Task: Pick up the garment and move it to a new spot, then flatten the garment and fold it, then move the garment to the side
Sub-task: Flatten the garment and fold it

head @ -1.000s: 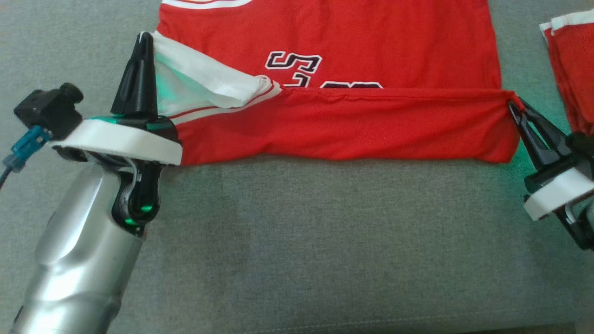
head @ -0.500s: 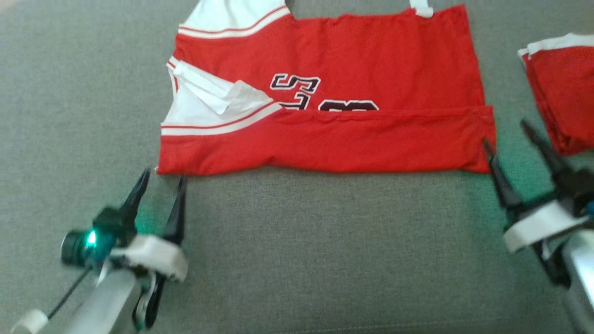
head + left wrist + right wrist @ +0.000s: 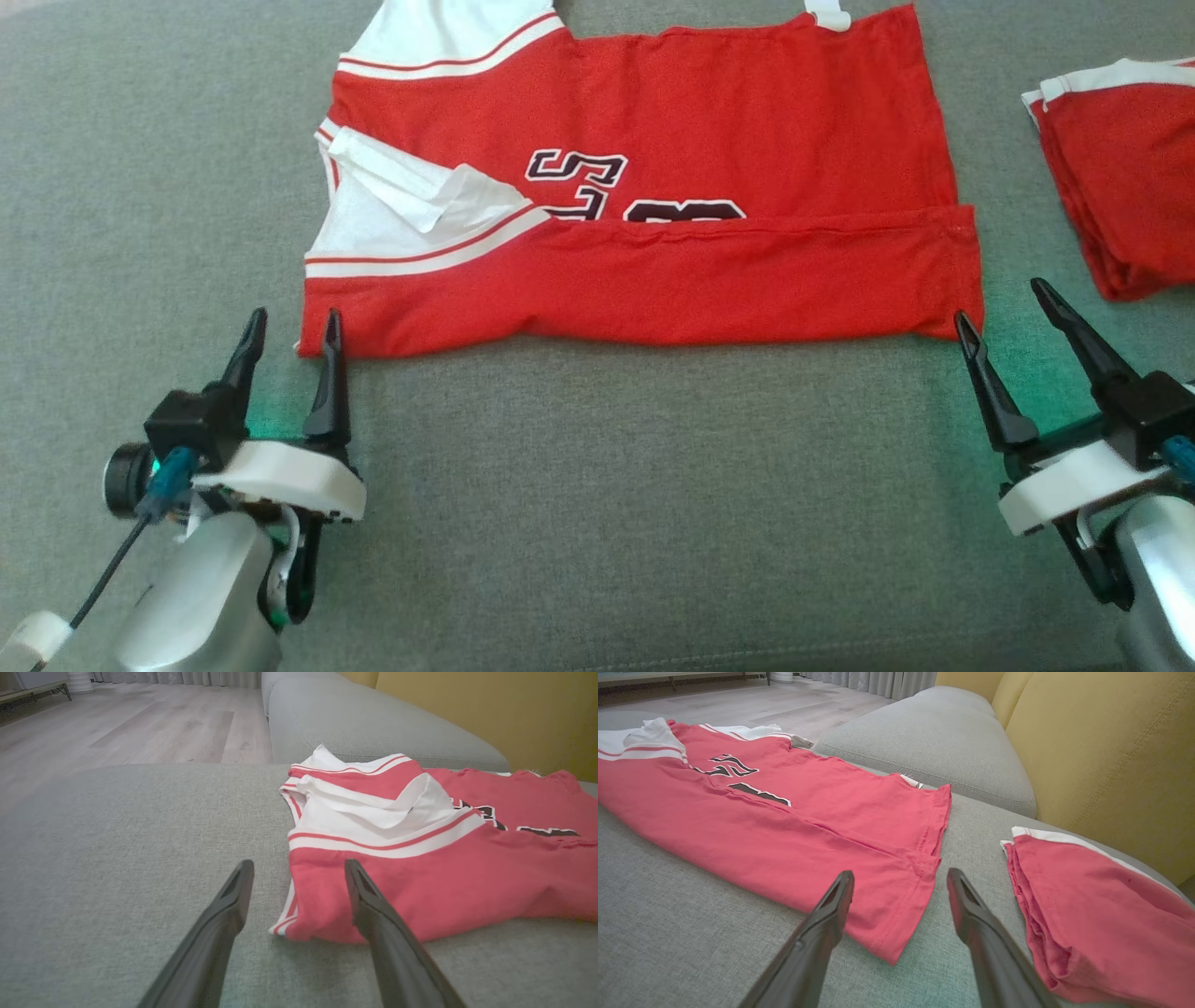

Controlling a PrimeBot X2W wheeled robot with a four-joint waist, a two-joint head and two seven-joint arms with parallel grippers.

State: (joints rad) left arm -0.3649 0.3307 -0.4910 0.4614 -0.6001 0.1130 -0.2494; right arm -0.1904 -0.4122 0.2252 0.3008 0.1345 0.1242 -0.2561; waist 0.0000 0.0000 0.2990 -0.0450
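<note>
Jersey flat on the sofa seat, toward its far edge, near strip turned over: folding under way. My left gripper and right gripper, fingers spread and empty, sit at its near corners. Next, I judge, a grip on the near corners for another fold.

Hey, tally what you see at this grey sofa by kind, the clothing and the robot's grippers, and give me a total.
Spread jersey: 1
Folded red bundle: 1
Grippers: 2, the left gripper and the right gripper, both with fingers apart
Total: 4
</note>
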